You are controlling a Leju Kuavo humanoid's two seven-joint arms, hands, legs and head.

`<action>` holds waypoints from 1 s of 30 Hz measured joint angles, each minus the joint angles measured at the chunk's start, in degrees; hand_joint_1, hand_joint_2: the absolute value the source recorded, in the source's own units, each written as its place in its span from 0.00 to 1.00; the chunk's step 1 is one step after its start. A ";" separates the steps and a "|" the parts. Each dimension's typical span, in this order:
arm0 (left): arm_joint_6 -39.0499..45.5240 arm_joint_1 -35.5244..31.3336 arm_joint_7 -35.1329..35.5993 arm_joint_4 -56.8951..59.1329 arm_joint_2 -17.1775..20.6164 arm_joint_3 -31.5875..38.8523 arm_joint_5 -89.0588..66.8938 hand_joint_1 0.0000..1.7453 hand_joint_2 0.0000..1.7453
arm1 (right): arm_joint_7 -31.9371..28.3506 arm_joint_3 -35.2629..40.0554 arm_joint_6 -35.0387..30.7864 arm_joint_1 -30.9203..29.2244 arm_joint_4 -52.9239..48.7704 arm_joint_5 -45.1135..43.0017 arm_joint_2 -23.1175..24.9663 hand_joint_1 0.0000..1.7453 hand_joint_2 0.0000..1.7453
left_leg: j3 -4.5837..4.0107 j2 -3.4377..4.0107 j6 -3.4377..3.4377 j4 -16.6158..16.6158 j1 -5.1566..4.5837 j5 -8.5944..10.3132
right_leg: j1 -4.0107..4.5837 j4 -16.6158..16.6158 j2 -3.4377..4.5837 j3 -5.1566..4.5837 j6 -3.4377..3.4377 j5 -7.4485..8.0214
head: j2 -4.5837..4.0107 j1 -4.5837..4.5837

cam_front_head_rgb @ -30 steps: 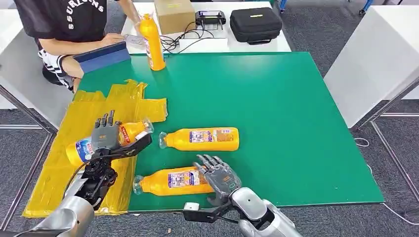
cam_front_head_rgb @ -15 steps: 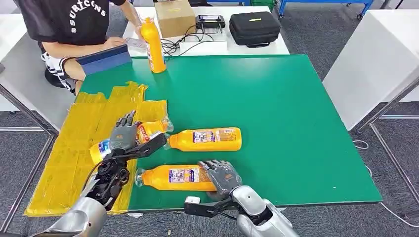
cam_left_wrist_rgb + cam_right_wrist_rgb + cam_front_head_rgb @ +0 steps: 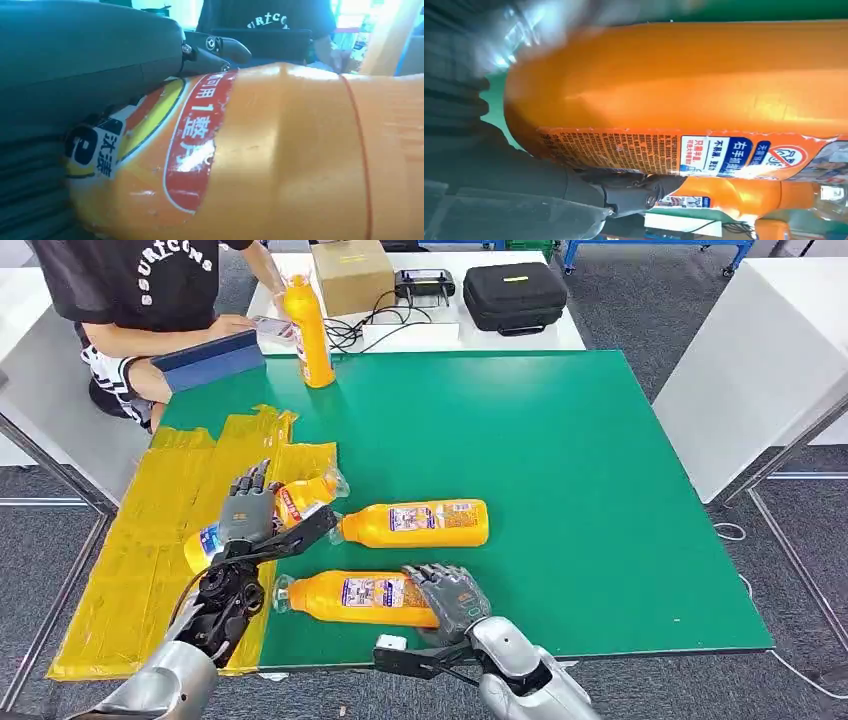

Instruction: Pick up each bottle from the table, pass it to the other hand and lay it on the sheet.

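My left hand [image 3: 248, 516] is open against an orange bottle's middle, over the right edge of the yellow sheet [image 3: 150, 540]. Up close, that bottle [image 3: 280, 150] lies against the left hand's palm [image 3: 75, 75]. A second orange bottle [image 3: 360, 597] lies on the green table [image 3: 560, 460] near the front edge. My right hand [image 3: 455, 600] has its fingers curled over that bottle's base end. The right wrist view has this bottle [image 3: 704, 85] pressed against the hand [image 3: 484, 170]. A third bottle [image 3: 415, 523] lies flat between the two hands.
Another orange bottle [image 3: 308, 330] stands upright at the table's far edge. A person [image 3: 130, 300] sits at the far left beside a blue folder [image 3: 208, 358]. A cardboard box [image 3: 352, 270] and a black case [image 3: 516, 292] rest on the white table behind.
My left hand has moved its bottle to the right, toward the sheet's right edge. My right hand has closed its fingers over the near bottle's base.
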 measured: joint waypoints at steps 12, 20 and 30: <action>1.88 0.15 4.68 0.42 -0.79 -1.20 -4.03 0.00 0.00 | -0.15 -2.43 -0.20 1.93 -1.14 0.72 1.09 1.00 1.00 | -0.18 0.06 0.00 0.00 0.00 -0.02 | 0.00 0.00 0.01 -0.17 0.01 0.00 | -0.02 0.00; 2.80 0.14 7.88 0.66 -0.83 -1.38 -6.65 0.00 0.00 | -0.15 -2.78 -0.20 2.41 -1.51 1.05 1.11 1.00 1.00 | -0.21 0.07 0.00 0.00 0.00 -0.02 | 0.00 0.00 0.01 -0.21 0.00 0.00 | 0.00 -0.02; 5.82 0.69 32.56 -1.25 1.12 -1.62 -13.53 0.00 0.00 | -0.46 -3.37 -0.20 3.80 -3.06 1.57 1.22 1.00 1.00 | -0.28 0.19 -0.04 0.00 0.03 -0.05 | 0.01 0.02 0.16 -0.27 0.00 0.00 | 0.00 0.00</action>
